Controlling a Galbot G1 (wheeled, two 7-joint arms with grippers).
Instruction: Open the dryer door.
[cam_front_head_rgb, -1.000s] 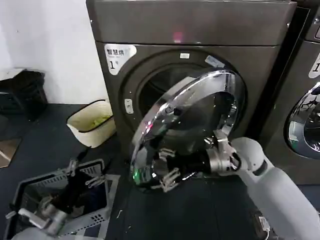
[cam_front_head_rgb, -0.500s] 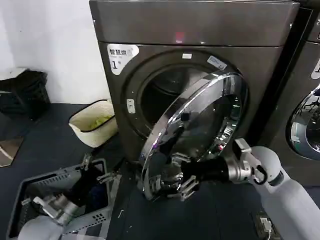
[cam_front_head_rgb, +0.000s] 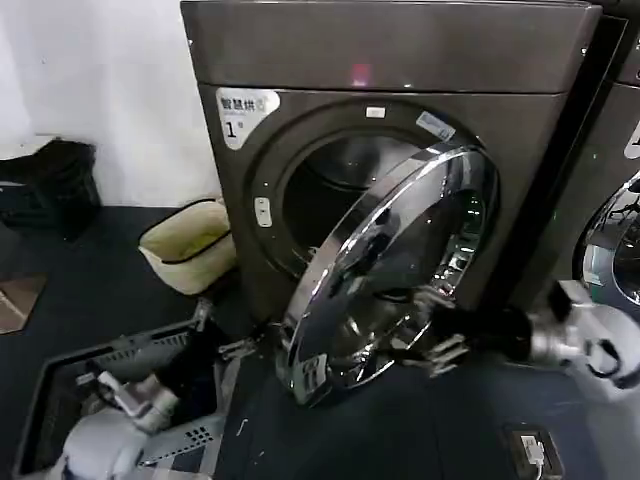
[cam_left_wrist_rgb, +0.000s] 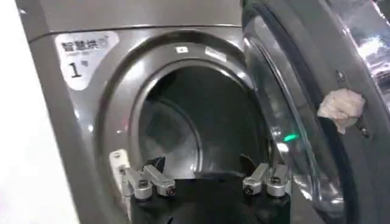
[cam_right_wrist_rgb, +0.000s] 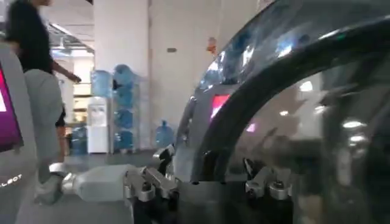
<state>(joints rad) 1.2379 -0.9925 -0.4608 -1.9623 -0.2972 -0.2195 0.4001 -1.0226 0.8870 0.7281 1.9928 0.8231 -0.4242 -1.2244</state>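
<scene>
Now the dryer door (cam_front_head_rgb: 390, 270) stands swung well out from the dryer (cam_front_head_rgb: 390, 60), hinged on the machine's right side, and compared with a second ago its free edge has come further away from the opening, so more of the dark drum (cam_front_head_rgb: 345, 190) shows behind it. The right gripper (cam_front_head_rgb: 432, 345) has travelled with it, from the door's lower middle out toward the lower right of the chrome rim, and it now sits against the outer face there with its fingers spread, seemingly pressing or hooking rather than clamping; the reflections make the exact contact hard to read. In the right wrist view the fingers (cam_right_wrist_rgb: 149, 182) are plainly apart, with the curved glass just beyond them. The left gripper (cam_front_head_rgb: 135, 392) is moving right toward the door, low past the right edge of the grey laundry basket (cam_front_head_rgb: 60, 375) at the dryer's lower left, fingers (cam_left_wrist_rgb: 146, 181) open, facing the open drum. I judge the task mostly done: the door is unlatched and roughly half open, and a little more outward swing would finish it.
</scene>
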